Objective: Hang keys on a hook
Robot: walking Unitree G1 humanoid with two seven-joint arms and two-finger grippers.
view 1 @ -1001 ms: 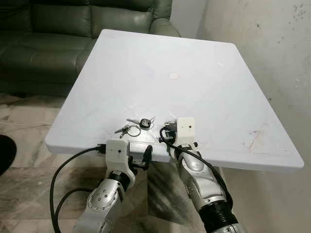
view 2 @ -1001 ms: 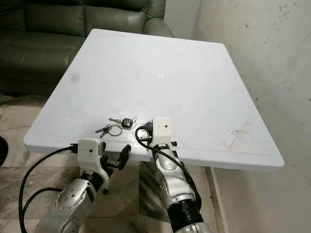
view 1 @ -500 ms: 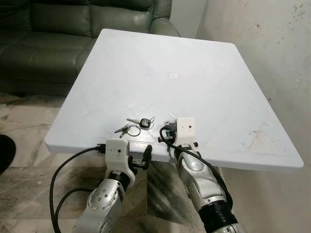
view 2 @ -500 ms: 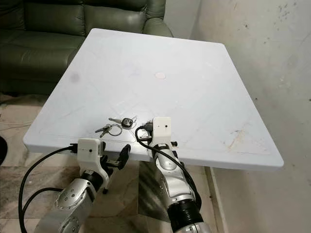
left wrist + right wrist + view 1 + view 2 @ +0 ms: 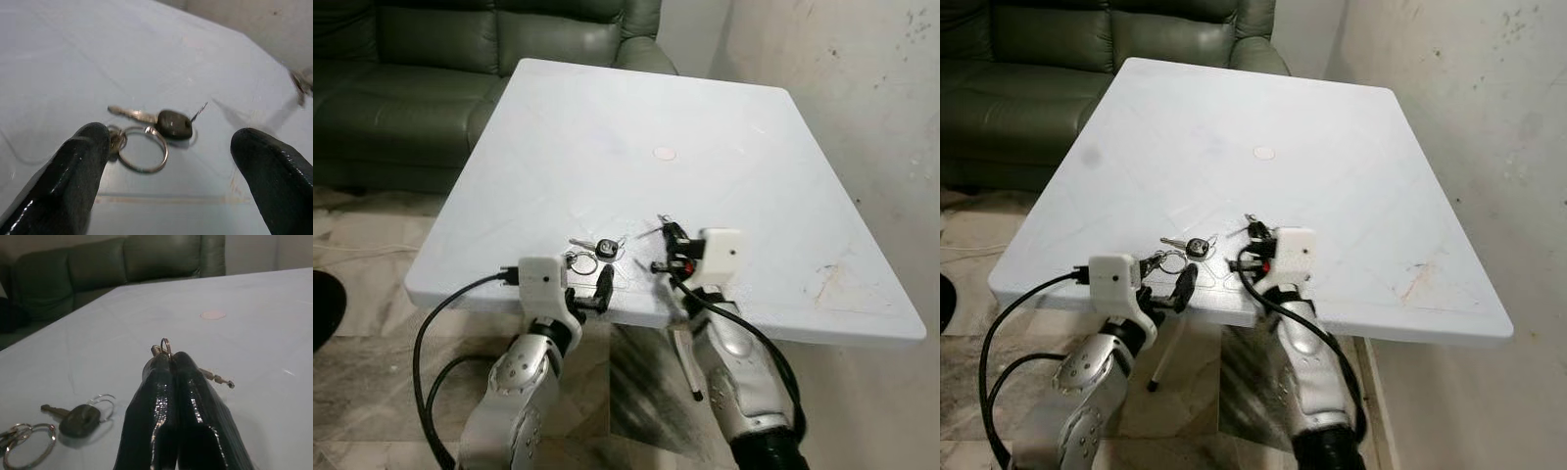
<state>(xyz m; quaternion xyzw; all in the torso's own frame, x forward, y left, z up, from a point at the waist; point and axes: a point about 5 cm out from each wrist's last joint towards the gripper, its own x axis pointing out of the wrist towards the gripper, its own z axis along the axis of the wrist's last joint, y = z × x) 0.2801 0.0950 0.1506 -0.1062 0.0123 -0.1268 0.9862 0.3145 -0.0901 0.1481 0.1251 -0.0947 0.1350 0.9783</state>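
- Table (image 5: 724,127): keys (image 5: 597,247) lie flat near its front edge, long axis running left-right.
- Left gripper (image 5: 166,166): jaws wide, keys straight ahead between the fingers; nearer arm.
- Right gripper (image 5: 172,363): pinched on a small ring (image 5: 166,345), right of the keys.

The white desk (image 5: 724,127) lies open beyond the keys (image 5: 596,251). A wall (image 5: 862,88) runs close along its right edge, and a green sofa (image 5: 421,69) stands behind it on the left.
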